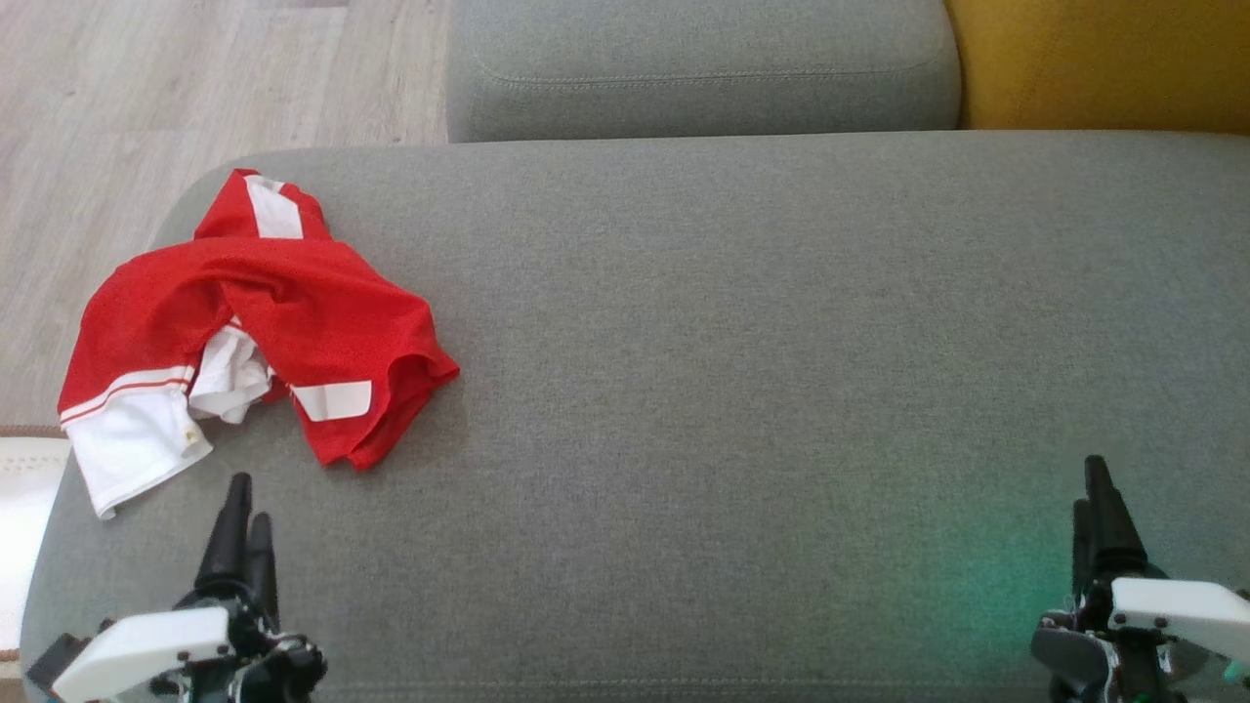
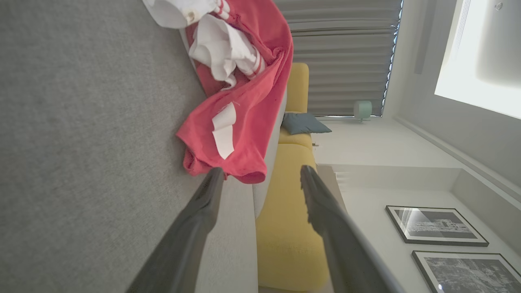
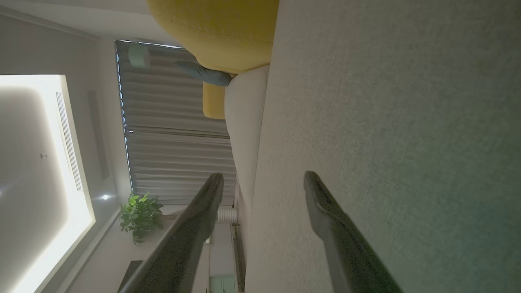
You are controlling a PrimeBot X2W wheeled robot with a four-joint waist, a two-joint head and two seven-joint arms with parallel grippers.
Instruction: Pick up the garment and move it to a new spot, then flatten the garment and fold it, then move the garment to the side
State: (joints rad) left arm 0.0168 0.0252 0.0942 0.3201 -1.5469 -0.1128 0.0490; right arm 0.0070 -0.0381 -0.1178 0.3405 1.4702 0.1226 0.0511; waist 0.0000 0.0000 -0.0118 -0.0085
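Grey sofa seat (image 1: 762,391): red-and-white garment (image 1: 264,312) crumpled at its left end. Left gripper (image 1: 249,500) near it, fingers spread, empty; right gripper (image 1: 1089,483) well apart, likewise. Room: wooden floor (image 1: 195,78), yellow sofa (image 1: 1104,59), curtains (image 2: 342,57), plant (image 3: 140,215).

the head view is evenly lit and sharp; the red garment (image 1: 293,293) throws a soft shadow, and a green glow tints the sofa cushion (image 1: 986,586) at the near right. both wrist views bend at their edges; the ceiling light panel (image 3: 44,183) blows out white; the right one seems grainy.
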